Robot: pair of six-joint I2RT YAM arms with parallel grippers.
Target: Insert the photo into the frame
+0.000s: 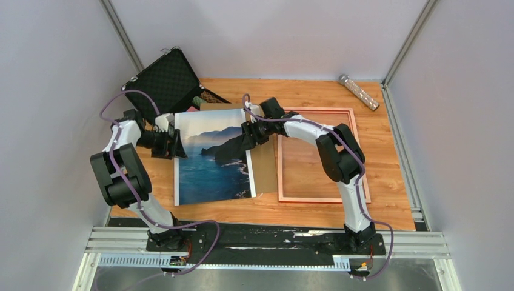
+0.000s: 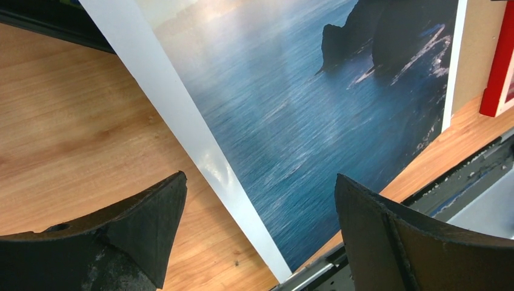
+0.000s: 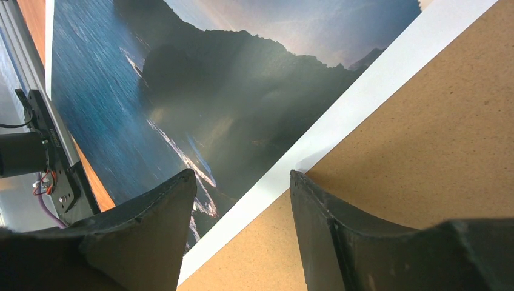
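The left jaws stand wide apart and hold nothing, set astride the left white border of the photo [image 1: 212, 160]. The right jaws are also parted and empty, poised over the photo's right edge where it overlaps a brown board [image 1: 265, 163]. The photo lies face up on the worktop [image 1: 388, 182], just left of the frame [image 1: 318, 110], which lies flat with its coppery face up. A black case [image 1: 166, 82] stands open behind them.
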